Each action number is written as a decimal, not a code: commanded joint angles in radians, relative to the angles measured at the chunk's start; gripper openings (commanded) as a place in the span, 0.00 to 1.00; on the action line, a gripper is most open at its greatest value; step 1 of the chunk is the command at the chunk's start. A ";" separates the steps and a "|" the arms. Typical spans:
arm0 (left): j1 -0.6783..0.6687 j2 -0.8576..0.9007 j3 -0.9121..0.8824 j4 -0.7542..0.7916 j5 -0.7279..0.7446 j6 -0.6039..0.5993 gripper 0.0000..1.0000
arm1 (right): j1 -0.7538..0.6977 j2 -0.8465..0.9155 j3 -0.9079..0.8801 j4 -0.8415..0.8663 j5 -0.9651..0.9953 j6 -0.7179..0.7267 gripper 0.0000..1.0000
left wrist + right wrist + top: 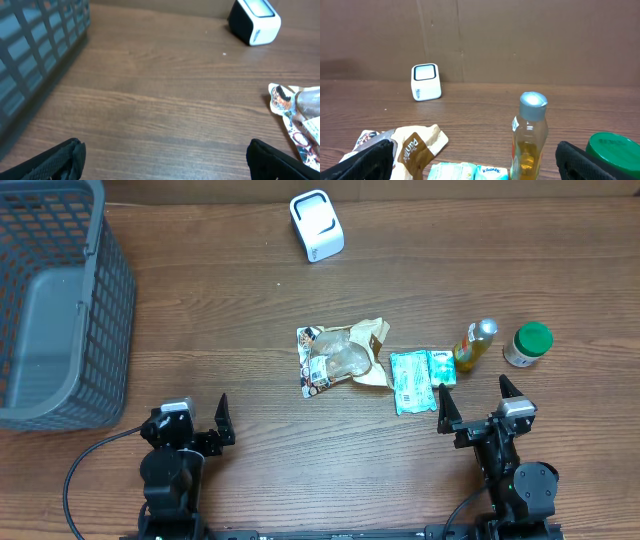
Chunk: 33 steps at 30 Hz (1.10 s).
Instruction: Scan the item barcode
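While both arms sit at the bottom edge of the overhead view, the left gripper (pixel 190 420) and right gripper (pixel 476 402) each have their jaws spread wide, with nothing between them. The scanner (pixel 317 225) stands at top centre (its window faces the right wrist camera), well apart from the items. These lie in a row right of centre: a snack bag (pixel 333 360) overlapping a brown wrapper (pixel 372 340), then a tissue pack (pixel 413 381), a bottle (pixel 476 345) standing just beside it, and a green-lidded jar (pixel 527 344) at the far right. The tissue pack's lower corner is just beside one right finger. A grey basket (pixel 100 330) fills the upper left, above the left gripper.
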 commanded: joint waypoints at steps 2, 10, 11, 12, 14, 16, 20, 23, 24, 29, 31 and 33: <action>-0.017 -0.053 -0.005 0.002 0.012 0.048 0.99 | -0.004 -0.008 -0.010 0.006 0.009 -0.005 1.00; -0.033 -0.175 -0.005 0.002 0.011 0.063 1.00 | -0.004 -0.008 -0.010 0.006 0.009 -0.005 1.00; -0.033 -0.192 -0.005 0.002 0.011 0.063 0.99 | -0.004 -0.008 -0.010 0.006 0.009 -0.005 1.00; -0.033 -0.206 -0.005 0.002 0.011 0.063 0.99 | -0.004 -0.008 -0.010 0.006 0.009 -0.005 1.00; -0.033 -0.234 -0.005 0.001 0.011 0.074 1.00 | -0.004 -0.008 -0.010 0.006 0.009 -0.005 1.00; -0.033 -0.255 -0.005 0.001 0.011 0.078 0.99 | -0.004 -0.008 -0.010 0.006 0.009 -0.005 1.00; -0.033 -0.254 -0.005 0.002 0.011 0.078 1.00 | -0.004 -0.008 -0.010 0.006 0.009 -0.005 1.00; -0.033 -0.254 -0.005 0.003 0.012 0.077 1.00 | -0.004 -0.008 -0.010 0.006 0.009 -0.005 1.00; -0.033 -0.254 -0.005 0.003 0.012 0.077 0.99 | -0.004 -0.008 -0.010 0.006 0.009 -0.005 1.00; -0.033 -0.253 -0.005 0.003 0.012 0.077 1.00 | -0.004 -0.008 -0.010 0.006 0.009 -0.005 1.00; -0.033 -0.253 -0.005 0.003 0.012 0.077 0.99 | -0.004 -0.008 -0.010 0.006 0.009 -0.005 1.00; -0.033 -0.253 -0.005 0.003 0.011 0.077 0.99 | -0.004 -0.008 -0.010 0.006 0.009 -0.005 1.00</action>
